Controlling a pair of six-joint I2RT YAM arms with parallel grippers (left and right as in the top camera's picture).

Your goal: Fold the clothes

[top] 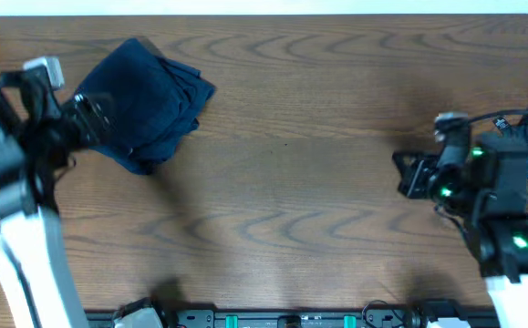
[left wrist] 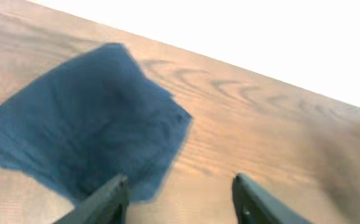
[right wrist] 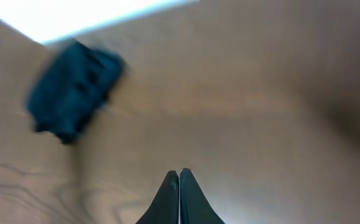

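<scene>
The clothes [top: 150, 96] lie as a folded dark navy bundle at the table's far left; they also show in the left wrist view as the clothes [left wrist: 92, 124] and, far off, in the right wrist view as the clothes [right wrist: 74, 90]. My left gripper [top: 90, 114] is high above the table. In its wrist view the left gripper [left wrist: 178, 183] is open, one finger over the cloth's near corner, nothing between the jaws. My right gripper [top: 408, 173] hovers over bare wood at the right; the right gripper [right wrist: 179, 174] is shut and empty.
The wooden table [top: 291, 200] runs between the two arms. Its far edge meets a white wall [left wrist: 260, 37]. A rail with green-lit fittings [top: 291, 319] lines the near edge.
</scene>
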